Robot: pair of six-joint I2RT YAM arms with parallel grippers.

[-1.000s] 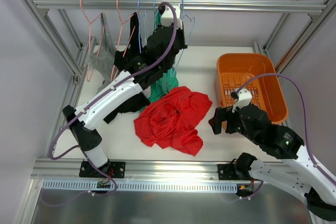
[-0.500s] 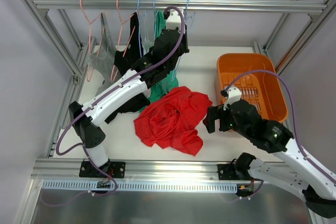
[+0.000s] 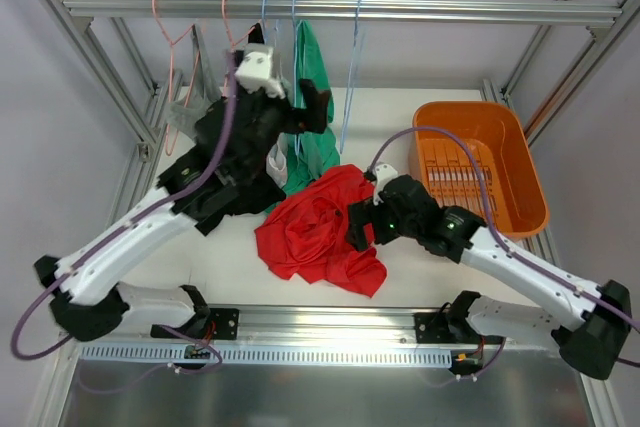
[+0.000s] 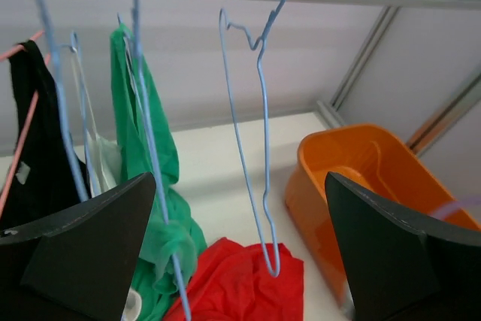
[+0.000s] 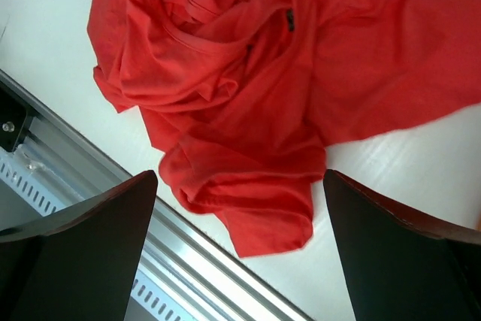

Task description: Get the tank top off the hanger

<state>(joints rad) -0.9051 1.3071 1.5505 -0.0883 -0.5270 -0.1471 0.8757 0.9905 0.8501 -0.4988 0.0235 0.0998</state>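
Plainly, the red tank top (image 3: 325,222) is off its wire: it lies crumpled on the desk (image 3: 400,147), between the arm bases and the rail (image 3: 400,11). A bare blue hanger (image 4: 263,148) dangles from that rail with nothing on it. I judge the removal done for this garment, and the heap on the desk looks like the result of a drop rather than a careful placing.

The left end effector (image 4: 239,176) is raised level with the hangers and spread wide with nothing in it. It faces the bare hanger, with a green garment (image 4: 139,125) draped on the neighbouring wire to one side. That height suits working at the rail.

The right end effector (image 5: 239,174) hangs low over the red fabric, likewise wide and empty, and points down at the folds. From this pose it is probably lined up to gather the cloth. The orange basket (image 3: 468,107) stands just beside the heap, a likely place for the garment.
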